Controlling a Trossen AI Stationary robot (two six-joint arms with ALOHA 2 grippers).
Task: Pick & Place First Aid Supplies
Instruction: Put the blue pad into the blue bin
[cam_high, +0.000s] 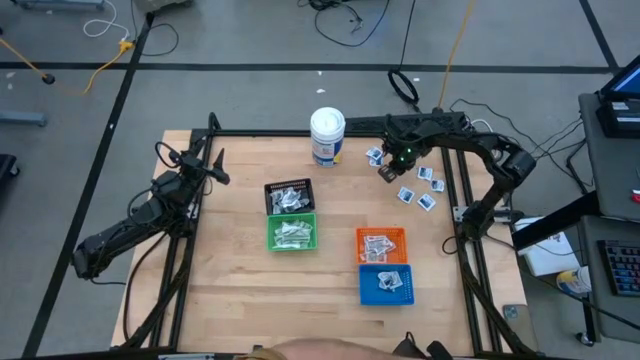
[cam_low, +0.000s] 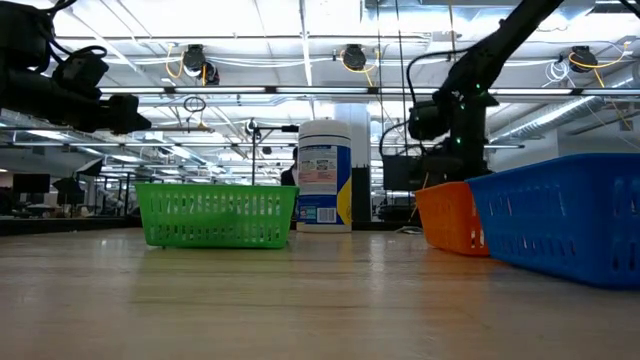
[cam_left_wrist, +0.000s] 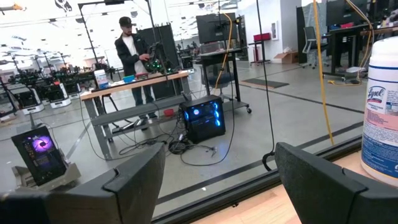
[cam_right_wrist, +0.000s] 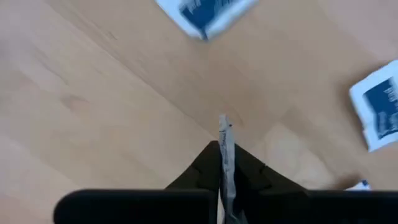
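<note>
Edgewise between the closed fingertips of the right gripper (cam_right_wrist: 225, 155), a thin pale wrapped packet (cam_right_wrist: 225, 134) sticks up, pinched above the light wooden table (cam_right_wrist: 93, 112).

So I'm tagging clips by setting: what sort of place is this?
Probably a robotics lab in a big open hall: a person at a workbench with another rig, a lit computer tower on the floor, and ceiling ducts.
</note>
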